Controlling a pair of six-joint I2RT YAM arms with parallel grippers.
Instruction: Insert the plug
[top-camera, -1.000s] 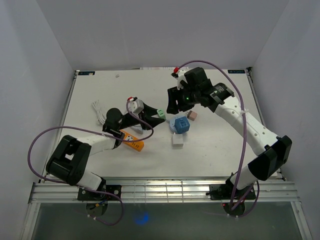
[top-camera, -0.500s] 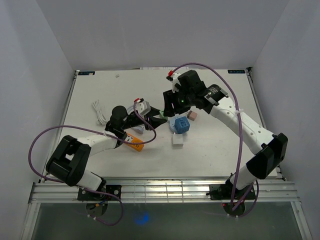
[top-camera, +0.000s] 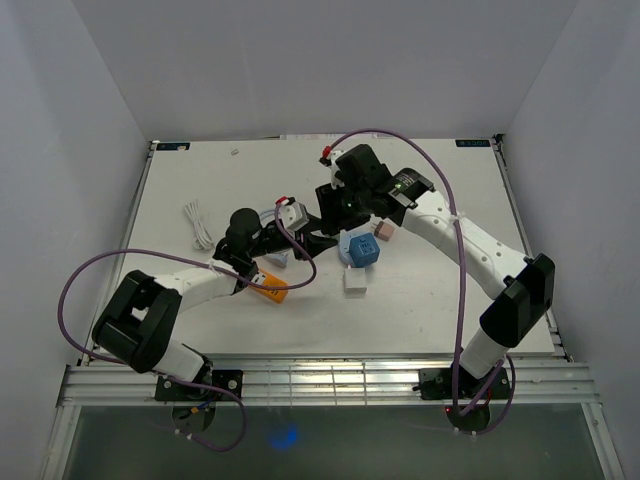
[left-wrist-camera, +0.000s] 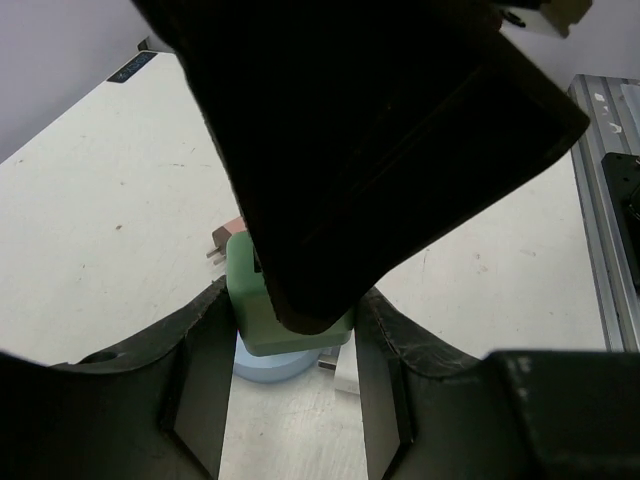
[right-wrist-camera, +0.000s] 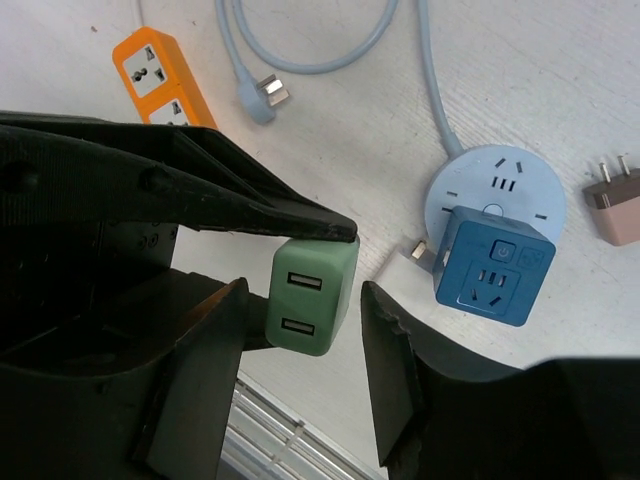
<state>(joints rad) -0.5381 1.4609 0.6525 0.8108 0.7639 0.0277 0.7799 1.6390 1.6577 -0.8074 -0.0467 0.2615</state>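
Two left fingers (left-wrist-camera: 195, 400) pinch the square green plastic plug (right-wrist-camera: 310, 298) in the air, maybe so the half-open right fingers (right-wrist-camera: 195, 380) can take it.

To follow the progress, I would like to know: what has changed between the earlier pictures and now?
The right gripper moved left and now stands open around the green charger, which the left gripper holds. The left gripper advanced slightly to the right. Nothing was let go. The orange power strip, blue adapter, pink plug and white block stayed in place.
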